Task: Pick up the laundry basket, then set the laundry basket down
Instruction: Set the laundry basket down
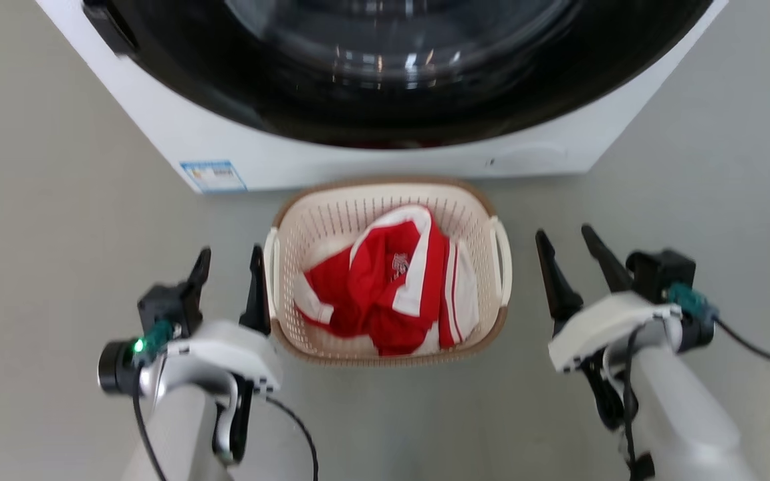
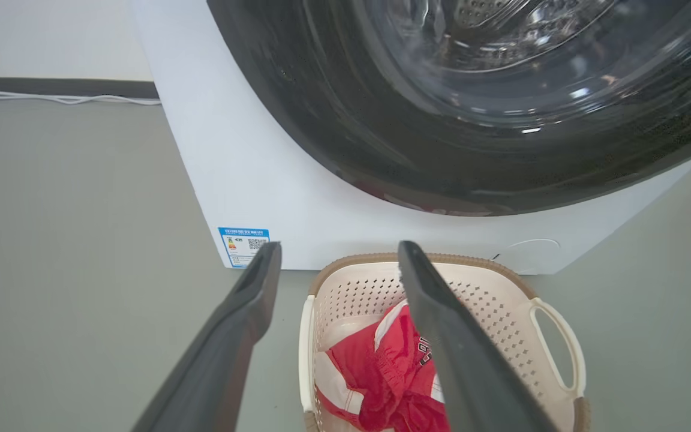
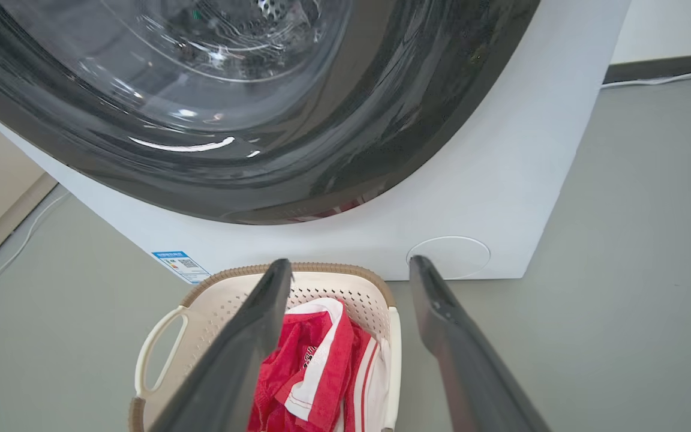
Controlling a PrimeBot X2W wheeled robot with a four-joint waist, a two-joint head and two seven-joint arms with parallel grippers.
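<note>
Flanking cream-white perforated plastic laundry basket [image 1: 385, 184] | left gripper [image 1: 228, 257], right gripper [image 1: 565, 235] spread, empty | likely light, stiff; grab white loop handles [image 1: 504, 260]

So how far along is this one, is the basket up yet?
Done: nothing confirmable. The basket stands on the floor before the washing machine, a red-and-white garment inside. In hand: the left end effector and right end effector are open, flanking it, the left close beside a handle, the right apart. Left: grip, lift, set down, unless this is already after the set-down, which one moment cannot tell.
</note>
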